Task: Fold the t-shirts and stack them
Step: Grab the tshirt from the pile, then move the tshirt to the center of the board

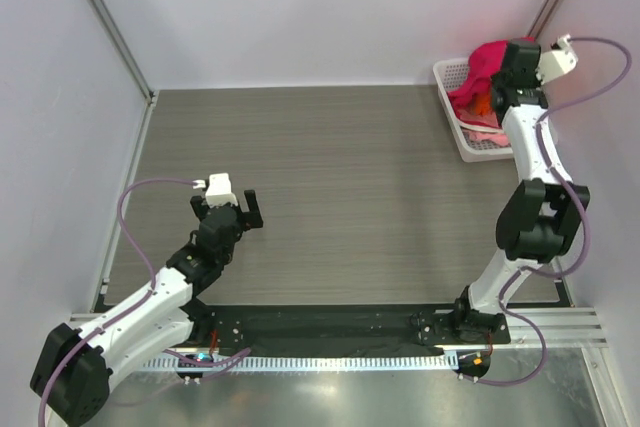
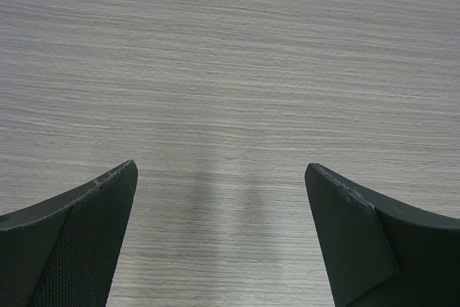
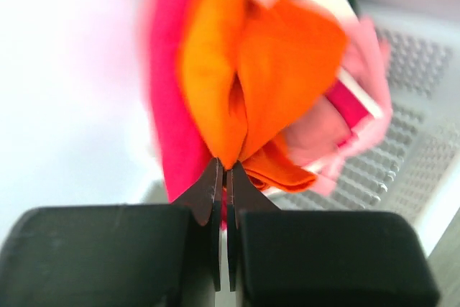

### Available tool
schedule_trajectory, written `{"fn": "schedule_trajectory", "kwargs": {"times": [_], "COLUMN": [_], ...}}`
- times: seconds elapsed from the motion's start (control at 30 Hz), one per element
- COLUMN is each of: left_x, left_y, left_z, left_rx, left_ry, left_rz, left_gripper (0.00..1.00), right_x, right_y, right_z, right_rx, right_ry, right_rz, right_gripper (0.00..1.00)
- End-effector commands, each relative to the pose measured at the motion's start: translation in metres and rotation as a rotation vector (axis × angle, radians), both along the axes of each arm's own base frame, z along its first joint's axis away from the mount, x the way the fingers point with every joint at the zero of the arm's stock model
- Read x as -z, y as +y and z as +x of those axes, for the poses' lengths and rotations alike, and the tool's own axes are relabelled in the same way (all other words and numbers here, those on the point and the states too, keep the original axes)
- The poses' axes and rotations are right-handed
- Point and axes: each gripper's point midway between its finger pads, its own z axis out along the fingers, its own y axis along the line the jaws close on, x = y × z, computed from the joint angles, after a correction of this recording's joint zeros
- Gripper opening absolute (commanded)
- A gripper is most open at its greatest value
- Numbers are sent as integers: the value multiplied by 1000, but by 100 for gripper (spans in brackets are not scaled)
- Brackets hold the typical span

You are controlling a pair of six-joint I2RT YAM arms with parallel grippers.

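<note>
My right gripper (image 3: 228, 167) is shut on a fold of the bright orange t-shirt (image 3: 280, 62) and holds it above the white lattice basket (image 3: 424, 156). A magenta t-shirt (image 3: 169, 84) and pale pink cloth (image 3: 330, 131) hang against the orange one. In the top view the right gripper (image 1: 497, 99) is over the basket (image 1: 450, 75) at the back right, with the magenta t-shirt (image 1: 487, 57) heaped up, a bit of the orange t-shirt (image 1: 481, 105) and a salmon pink t-shirt (image 1: 487, 133) below. My left gripper (image 1: 240, 209) is open and empty over bare table (image 2: 230, 70).
The basket stands against the right wall at the table's far corner. White walls close the table at the back and both sides. The wood-grain table (image 1: 330, 197) spreads between the arms. A black rail (image 1: 330, 332) runs along the near edge.
</note>
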Motion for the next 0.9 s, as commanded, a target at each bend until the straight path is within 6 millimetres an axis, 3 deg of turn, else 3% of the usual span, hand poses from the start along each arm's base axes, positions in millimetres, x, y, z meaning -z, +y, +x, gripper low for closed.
{"fn": "schedule_trajectory", "kwargs": {"times": [0.0, 0.07, 0.17, 0.3, 0.37, 0.53, 0.57, 0.63, 0.67, 0.73, 0.77, 0.8, 0.83, 0.87], "left_x": [-22, -21, -22, -22, -22, -22, -22, -22, -23, -24, -23, -23, -25, -24], "left_y": [-1, 0, 1, 1, 1, 2, 3, 5, 5, 8, 8, 10, 13, 13], "left_z": [6, 6, 5, 5, 5, 5, 5, 4, 4, 3, 2, 2, 1, 0], "left_rx": [-28, -29, -30, -31, -30, -39, -44, -55, -57, -66, -72, -80, -93, -94], "left_ry": [-57, -59, -63, -65, -63, -66, -66, -68, -71, -78, -77, -77, -84, -85], "left_rz": [-40, -39, -41, -40, -39, -41, -41, -41, -47, -50, -54, -56, -60, -61], "left_gripper": [99, 100, 100, 100, 100, 100, 100, 100, 100, 100, 100, 100, 100, 100], "right_x": [-184, -240, -298, -336, -350, -335, -312, -297, -266, -246, -214, -207, -183, -174], "right_y": [29, 49, 74, 95, 119, 199, 229, 259, 287, 320, 335, 365, 378, 393], "right_z": [-53, -78, -104, -127, -136, -144, -139, -146, -145, -155, -154, -168, -171, -179], "right_rx": [108, 105, 62, -34, -154, -434, -531, -626, -696, -787, -817, -891, -920, -951], "right_ry": [-320, -424, -523, -636, -682, -652, -608, -599, -540, -523, -463, -468, -425, -412], "right_rz": [-171, -216, -236, -179, -159, -50, -19, 45, 68, 108, 118, 141, 143, 158], "right_gripper": [1, 1, 1, 1, 1, 1, 1, 1, 1, 1, 1, 1, 1, 1]}}
